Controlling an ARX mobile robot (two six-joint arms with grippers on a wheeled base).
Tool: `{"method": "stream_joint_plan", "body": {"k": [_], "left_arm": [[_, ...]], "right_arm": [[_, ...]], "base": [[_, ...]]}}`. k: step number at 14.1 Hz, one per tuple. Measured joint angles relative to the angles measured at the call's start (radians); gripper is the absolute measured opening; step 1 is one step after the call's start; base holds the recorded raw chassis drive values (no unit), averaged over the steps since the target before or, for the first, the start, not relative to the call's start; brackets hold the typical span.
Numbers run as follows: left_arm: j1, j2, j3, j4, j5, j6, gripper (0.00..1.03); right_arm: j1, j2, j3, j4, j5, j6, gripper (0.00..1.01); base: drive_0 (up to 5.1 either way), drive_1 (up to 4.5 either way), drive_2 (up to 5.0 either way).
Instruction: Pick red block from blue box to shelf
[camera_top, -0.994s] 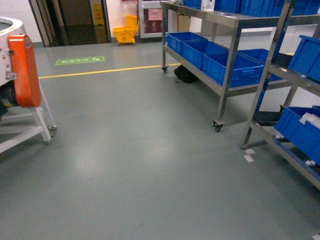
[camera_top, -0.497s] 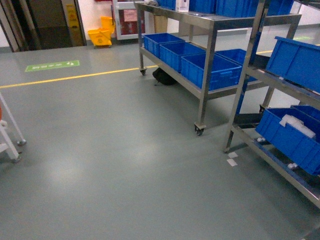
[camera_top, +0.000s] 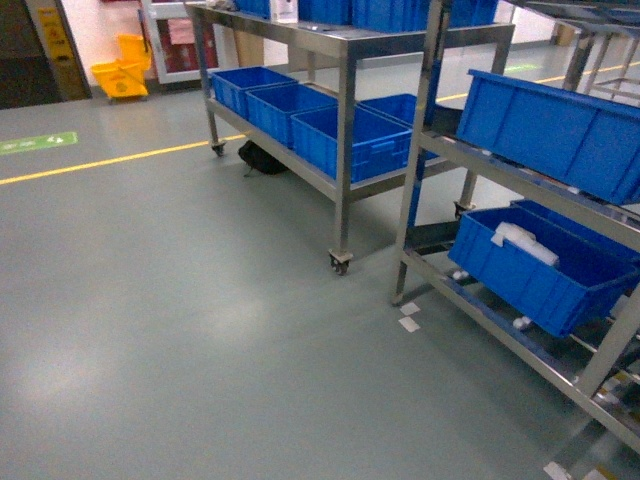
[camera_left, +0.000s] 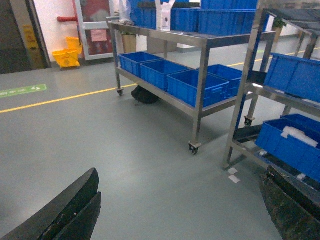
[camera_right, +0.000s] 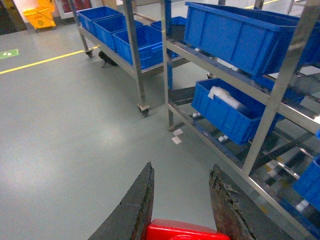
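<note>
The red block (camera_right: 182, 231) sits glossy between the two dark fingers of my right gripper (camera_right: 182, 167), which is shut on it above the grey floor. The shelf (camera_right: 167, 75), a shiny stainless-steel rack with angled uprights, stands ahead and to the right of that gripper. It also fills the right of the head view, the shelf (camera_top: 415, 170), and shows in the left wrist view, the shelf (camera_left: 240, 100). My left gripper (camera_left: 181, 175) is open with only floor between its fingers. The blue box is out of view. Neither gripper shows in the head view.
Dark blue crates (camera_top: 540, 265) sit on the shelf tiers, one holding a white packet (camera_top: 520, 240). A second steel rack on casters (camera_top: 340, 262) carries more crates (camera_top: 350, 140). A black bag (camera_top: 262, 158), a yellow floor line (camera_top: 110, 160) and a yellow mop bucket (camera_top: 122, 72) lie beyond.
The head view has swung to the right: the white and orange machine on the left has gone from view, and the steel racks have slid leftward and grown larger.
</note>
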Motion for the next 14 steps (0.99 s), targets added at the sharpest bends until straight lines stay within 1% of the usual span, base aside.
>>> {"method": "stream_joint_plan", "body": {"k": [1,7,9,10,14], "left_arm": [[0.0,0.0,0.0,0.0,0.0,0.0,0.98],[0.001,0.0,0.0,0.0,0.0,0.0,0.98],[0.001,0.0,0.0,0.0,0.002,0.0,0.98],[0.001,0.0,0.0,0.0,0.0,0.0,0.98],[0.001,0.0,0.0,0.0,0.0,0.0,0.98]], "right_arm": [[0.0,0.0,0.0,-0.002,0.0,0.0,0.28],[0.0,0.0,0.001,-0.004,-0.002,0.0,0.28],[0.0,0.0,0.001,0.0,0.001,0.0,0.28],[0.0,0.001,0.001,-0.003,0.0,0.0,0.28],[0.0,0.0,0.001,-0.003,0.0,0.0,0.28]], "base": [[-1.5,-1.51,-1.5],[0.6,0.5,-7.0],[-1.5,2.27,-5.3],[-1.4,0.61,-3.5],[-1.7,-1.68,-1.7]]}}
